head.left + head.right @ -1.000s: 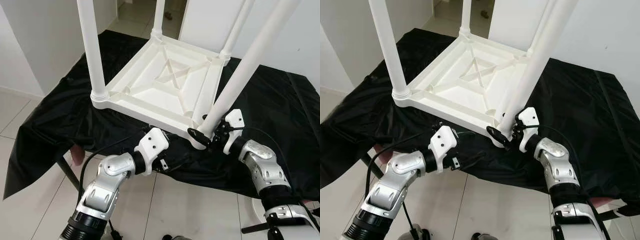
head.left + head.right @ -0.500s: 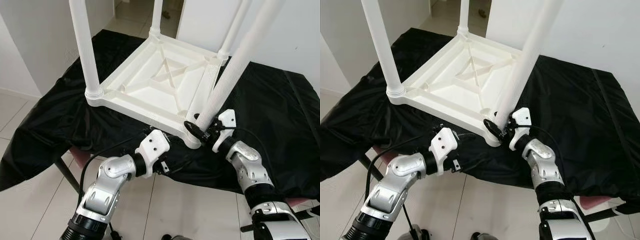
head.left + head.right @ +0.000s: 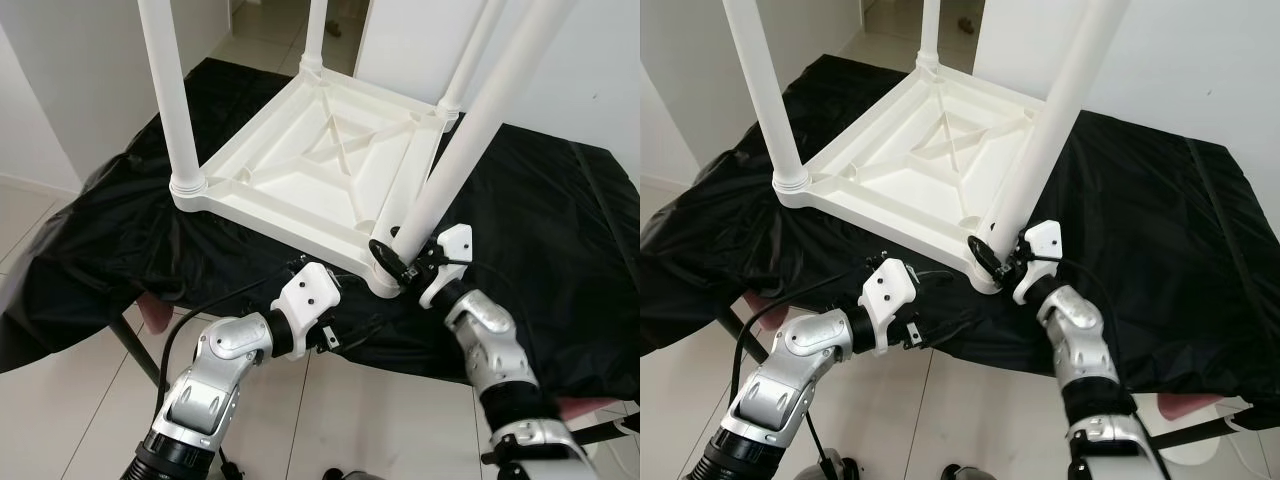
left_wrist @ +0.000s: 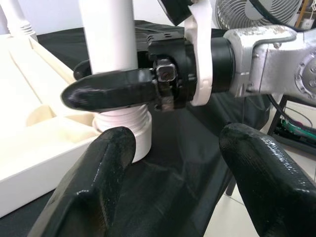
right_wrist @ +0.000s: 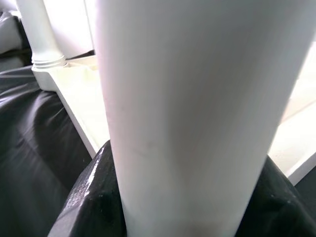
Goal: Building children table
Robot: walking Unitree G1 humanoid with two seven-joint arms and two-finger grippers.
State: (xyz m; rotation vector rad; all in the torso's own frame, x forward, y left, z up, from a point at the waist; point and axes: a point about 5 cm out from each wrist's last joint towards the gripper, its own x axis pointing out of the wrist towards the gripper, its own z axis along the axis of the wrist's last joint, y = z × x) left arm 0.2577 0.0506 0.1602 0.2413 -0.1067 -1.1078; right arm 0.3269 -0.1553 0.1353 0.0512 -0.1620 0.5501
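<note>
White walls (image 3: 60, 90), pale tiled floor (image 3: 380, 420), black cloth (image 3: 560, 230)

The head's two eyes looked steeply down; both wrist cameras sat close, sharing the near table leg (image 4: 111, 59).

Both arms are built of rounded, polished silver shells with dark seams between the segments. The left arm (image 3: 215, 365) ends near the shoulder in a black ribbed collar with a silver ring, and a thin black cable loops along its outer side. Each wrist carries a black cylindrical joint capped by an angular white housing (the left one (image 3: 306, 293) shows 2 small dark screw holes). The right arm (image 3: 487, 340) has the same white housing (image 3: 447, 262) and black cabling. The fingers (image 4: 106, 91) are long, glossy black and rounded at the tips.
</note>
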